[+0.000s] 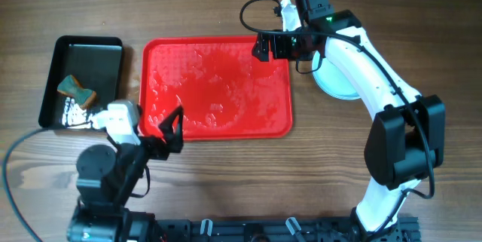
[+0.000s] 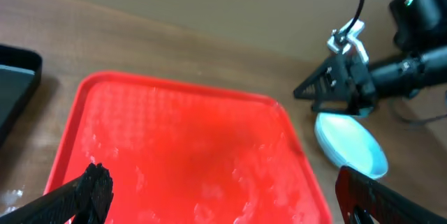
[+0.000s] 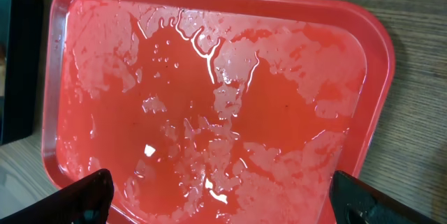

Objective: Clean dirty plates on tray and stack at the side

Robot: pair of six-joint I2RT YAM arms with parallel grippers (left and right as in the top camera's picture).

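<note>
The red tray [image 1: 217, 125] lies in the middle of the table, wet and with no plates on it; it also shows in the left wrist view [image 2: 174, 98] and the right wrist view [image 3: 377, 77]. Pale-blue plates [image 1: 335, 84] sit on the table to the right of the tray, partly hidden under my right arm; they also show in the left wrist view [image 2: 353, 144]. How many are stacked I cannot tell. My left gripper [image 1: 172, 129] is open and empty over the tray's front left corner. My right gripper [image 1: 262, 47] is open and empty over the tray's far right corner.
A smaller black tray [image 1: 109, 46] stands at the far left and holds a green and brown sponge [image 1: 77, 91]. Cables run along both arms.
</note>
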